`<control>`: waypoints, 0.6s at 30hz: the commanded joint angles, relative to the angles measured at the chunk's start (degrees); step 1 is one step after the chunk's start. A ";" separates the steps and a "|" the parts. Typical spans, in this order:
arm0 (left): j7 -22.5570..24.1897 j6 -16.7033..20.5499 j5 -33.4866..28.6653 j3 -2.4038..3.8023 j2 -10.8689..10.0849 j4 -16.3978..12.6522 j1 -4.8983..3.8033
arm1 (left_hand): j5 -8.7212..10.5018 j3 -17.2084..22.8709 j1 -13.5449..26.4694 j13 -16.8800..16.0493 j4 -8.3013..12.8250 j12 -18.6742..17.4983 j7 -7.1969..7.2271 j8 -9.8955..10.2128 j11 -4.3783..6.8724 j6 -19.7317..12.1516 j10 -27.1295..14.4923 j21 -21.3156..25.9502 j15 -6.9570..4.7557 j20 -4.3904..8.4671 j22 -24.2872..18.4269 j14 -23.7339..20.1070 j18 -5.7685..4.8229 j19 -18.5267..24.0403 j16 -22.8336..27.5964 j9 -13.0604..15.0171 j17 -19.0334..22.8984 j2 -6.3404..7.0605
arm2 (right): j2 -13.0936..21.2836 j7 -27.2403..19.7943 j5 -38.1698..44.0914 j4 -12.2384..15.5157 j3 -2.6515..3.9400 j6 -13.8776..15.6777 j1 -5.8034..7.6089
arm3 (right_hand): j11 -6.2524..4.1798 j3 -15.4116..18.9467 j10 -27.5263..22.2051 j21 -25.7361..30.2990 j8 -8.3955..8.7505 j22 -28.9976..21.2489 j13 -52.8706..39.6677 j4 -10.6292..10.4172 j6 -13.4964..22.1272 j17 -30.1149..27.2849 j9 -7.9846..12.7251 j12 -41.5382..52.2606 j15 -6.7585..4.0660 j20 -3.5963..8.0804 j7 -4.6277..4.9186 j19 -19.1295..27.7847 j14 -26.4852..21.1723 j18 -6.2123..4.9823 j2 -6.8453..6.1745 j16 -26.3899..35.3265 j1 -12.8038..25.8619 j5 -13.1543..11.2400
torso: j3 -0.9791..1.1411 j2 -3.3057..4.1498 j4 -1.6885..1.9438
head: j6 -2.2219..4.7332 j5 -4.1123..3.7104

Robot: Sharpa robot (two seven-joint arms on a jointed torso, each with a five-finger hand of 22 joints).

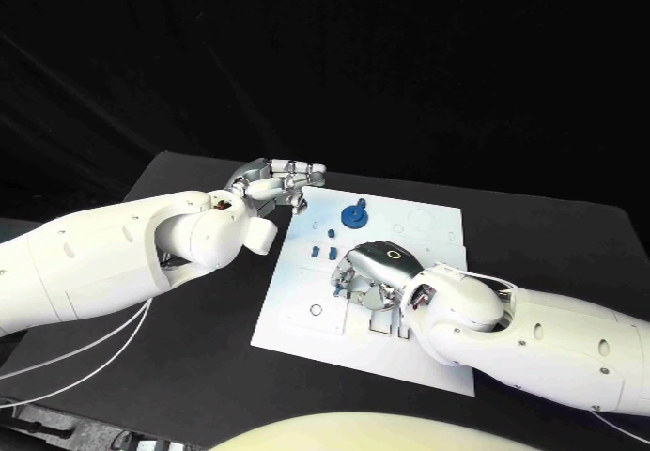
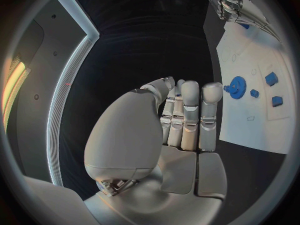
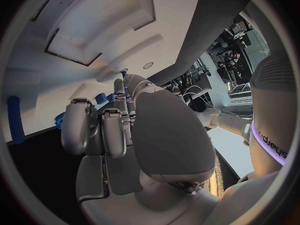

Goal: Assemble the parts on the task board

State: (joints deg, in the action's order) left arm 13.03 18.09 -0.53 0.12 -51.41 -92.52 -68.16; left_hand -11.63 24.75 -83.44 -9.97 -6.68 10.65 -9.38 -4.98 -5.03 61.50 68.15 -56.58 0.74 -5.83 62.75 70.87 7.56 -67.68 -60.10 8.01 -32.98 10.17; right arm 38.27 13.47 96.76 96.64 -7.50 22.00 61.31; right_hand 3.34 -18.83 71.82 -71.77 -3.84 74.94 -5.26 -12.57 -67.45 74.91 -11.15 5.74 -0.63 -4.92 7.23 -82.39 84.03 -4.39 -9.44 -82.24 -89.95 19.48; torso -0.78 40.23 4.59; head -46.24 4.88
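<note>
My right hand [image 1: 368, 277] is palm-down over the middle of the task board [image 1: 426, 225], fingers curled toward the surface just below the blue gear [image 1: 353, 216]; I judge I am picking or seating a small part, but whether anything is grasped I cannot tell. The small blue parts [image 1: 322, 251] lie just beside this hand, toward the gear. My left hand [image 1: 278, 180] waits at the board's far corner, fingers together, holding nothing; next needs fine alignment with a slot

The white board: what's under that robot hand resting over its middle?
The right hand covers part of the task board. Recessed slots show beside it; whether a part lies beneath cannot be seen.
</note>
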 commanded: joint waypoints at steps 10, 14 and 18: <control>0.01 -1.00 0.18 0.04 0.09 0.01 -0.03 | -0.11 -0.26 0.05 -0.08 0.06 0.20 -0.03 0.12 -0.04 -0.19 -0.54 0.30 -0.02 -0.11 -0.07 -0.51 0.61 0.10 0.18 -0.10 0.02 -0.30 | -0.22 -0.37 0.32 -0.12 -0.09 -2.01 -0.17 | 0.15 -0.43 0.32 -0.12 -0.14 9.05 0.00 -0.03 -0.27 3.12 -0.10 -0.40 -0.30 -0.10 0.04 -0.41 3.56 0.79 0.01 -0.38 0.78 -0.32 | -0.04 -0.02 0.00 | -0.10 0.11; -0.02 -1.01 0.18 0.04 0.09 0.00 -0.03 | -0.11 -0.26 0.05 -0.08 0.06 0.20 -0.03 0.12 -0.04 -0.19 -0.54 0.30 -0.02 -0.11 -0.07 -0.51 0.61 0.10 0.18 -0.10 0.02 -0.30 | -0.29 -0.11 0.40 -0.19 -0.10 -2.56 -0.18 | 0.16 -0.48 0.29 0.04 -0.11 9.02 0.02 0.04 -0.22 3.06 -0.11 -0.45 -0.29 -0.11 0.04 -0.35 3.55 0.76 -0.01 -0.36 0.97 -0.46 | -0.01 0.00 0.04 | -0.09 0.07; -0.07 -1.02 0.18 0.04 0.09 0.02 -0.03 | -0.11 -0.26 0.05 -0.08 0.06 0.20 -0.03 0.12 -0.04 -0.19 -0.54 0.30 -0.02 -0.11 -0.07 -0.51 0.61 0.10 0.18 -0.10 0.02 -0.30 | -0.42 0.27 0.78 -0.26 -0.10 -3.03 -0.18 | 0.19 -0.54 0.24 0.15 -0.08 9.00 0.04 0.12 -0.15 3.01 -0.11 -0.53 -0.27 -0.12 0.05 -0.31 3.53 0.74 -0.02 -0.34 1.25 -0.73 | 0.00 0.02 0.00 | -0.04 0.05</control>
State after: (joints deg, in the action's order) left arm 12.87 18.05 -0.53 0.12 -51.42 -92.44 -68.16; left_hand -11.63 24.75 -83.44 -9.96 -6.68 10.65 -9.38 -4.98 -5.03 61.50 68.14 -56.58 0.74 -5.83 62.76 70.87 7.56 -67.68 -60.10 7.96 -32.99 10.17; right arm 37.94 13.54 96.79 96.38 -7.54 20.69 61.21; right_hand 3.34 -18.99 71.82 -71.77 -3.71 74.92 -5.27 -12.41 -67.37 74.91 -11.22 5.52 -0.63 -4.91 7.26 -82.39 84.03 -4.39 -9.24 -82.24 -89.25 19.14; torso -0.80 40.23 4.61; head -46.32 4.98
